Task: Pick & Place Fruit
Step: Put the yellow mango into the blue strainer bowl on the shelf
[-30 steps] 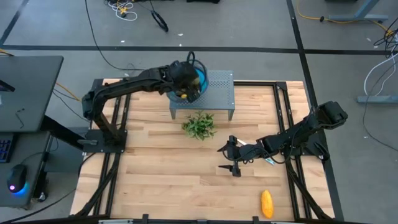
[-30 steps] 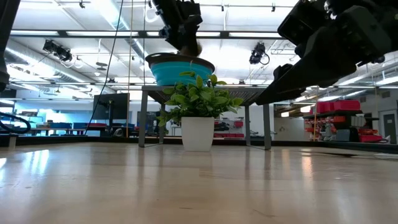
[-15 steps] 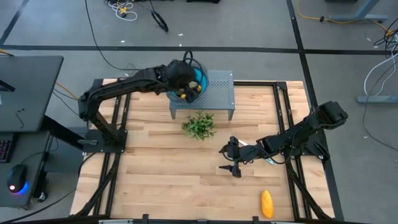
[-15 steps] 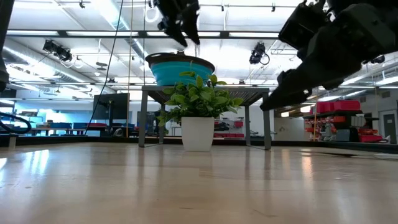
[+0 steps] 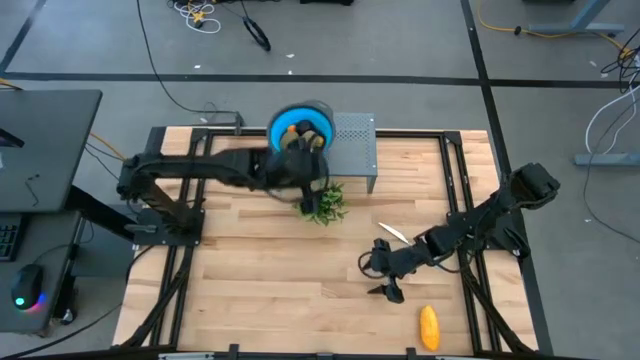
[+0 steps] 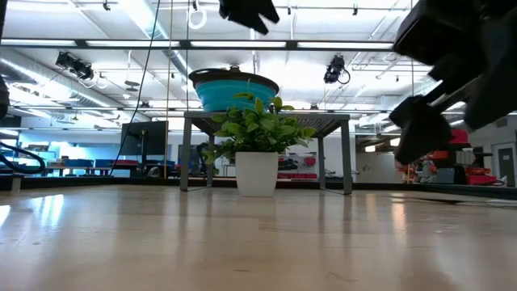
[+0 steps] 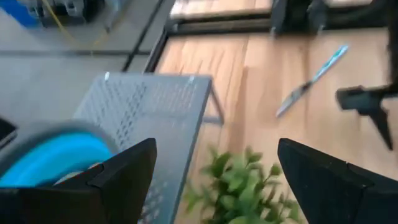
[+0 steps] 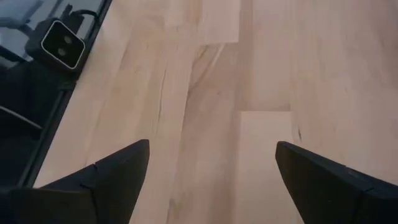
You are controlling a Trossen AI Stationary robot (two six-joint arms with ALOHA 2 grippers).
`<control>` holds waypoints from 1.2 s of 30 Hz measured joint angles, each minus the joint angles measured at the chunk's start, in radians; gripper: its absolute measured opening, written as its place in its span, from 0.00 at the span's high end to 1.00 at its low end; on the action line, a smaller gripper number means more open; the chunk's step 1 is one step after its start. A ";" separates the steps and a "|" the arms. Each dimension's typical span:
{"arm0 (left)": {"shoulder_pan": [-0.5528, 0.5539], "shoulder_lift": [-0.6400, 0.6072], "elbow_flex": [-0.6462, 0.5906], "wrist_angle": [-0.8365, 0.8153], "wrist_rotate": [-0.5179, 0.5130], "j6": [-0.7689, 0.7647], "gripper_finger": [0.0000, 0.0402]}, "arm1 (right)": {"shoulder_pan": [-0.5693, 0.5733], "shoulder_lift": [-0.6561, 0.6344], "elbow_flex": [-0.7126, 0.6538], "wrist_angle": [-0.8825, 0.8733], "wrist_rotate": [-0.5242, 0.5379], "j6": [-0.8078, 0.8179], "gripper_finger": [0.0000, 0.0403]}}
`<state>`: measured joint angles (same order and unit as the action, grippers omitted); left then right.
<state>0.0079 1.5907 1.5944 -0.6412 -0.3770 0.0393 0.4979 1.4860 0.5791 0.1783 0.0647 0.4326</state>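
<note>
A blue bowl (image 5: 300, 126) stands on a grey perforated stand (image 5: 352, 143) at the table's far side. Small orange pieces (image 5: 303, 136) lie in it, partly hidden by my left arm. A larger yellow oblong fruit (image 5: 429, 326) lies on its side near the table's near edge. My left gripper (image 5: 308, 168) is open in the air between the bowl and the plant; in its wrist view (image 7: 216, 146) the bowl (image 7: 53, 155) shows beside one finger. My right gripper (image 5: 379, 280) is open and empty above bare wood (image 8: 212, 144), a short way left of and beyond the yellow fruit.
A leafy green plant (image 5: 321, 203) in a white pot (image 6: 257, 174) stands just in front of the stand. A thin white knife with a blue handle (image 5: 393, 233) lies on the wood between the plant and my right arm. A small camera (image 8: 62, 40) sits at the table's near edge.
My left gripper has risen out of the blue bowl and drawn back toward the table's near side, and it now hangs above the plant's edge. My right gripper has moved toward the near edge, closer to the yellow fruit. The bowl and plant have stayed put.
</note>
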 joint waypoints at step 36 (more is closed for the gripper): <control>-0.403 -0.278 -1.303 1.659 -0.095 -0.129 0.15 | 0.115 -0.002 0.370 -0.738 -0.023 0.445 0.11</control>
<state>-0.3949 1.3125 0.2909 1.0181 -0.4716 -0.0899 0.6128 1.4841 0.9495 -0.5597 0.0419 0.8780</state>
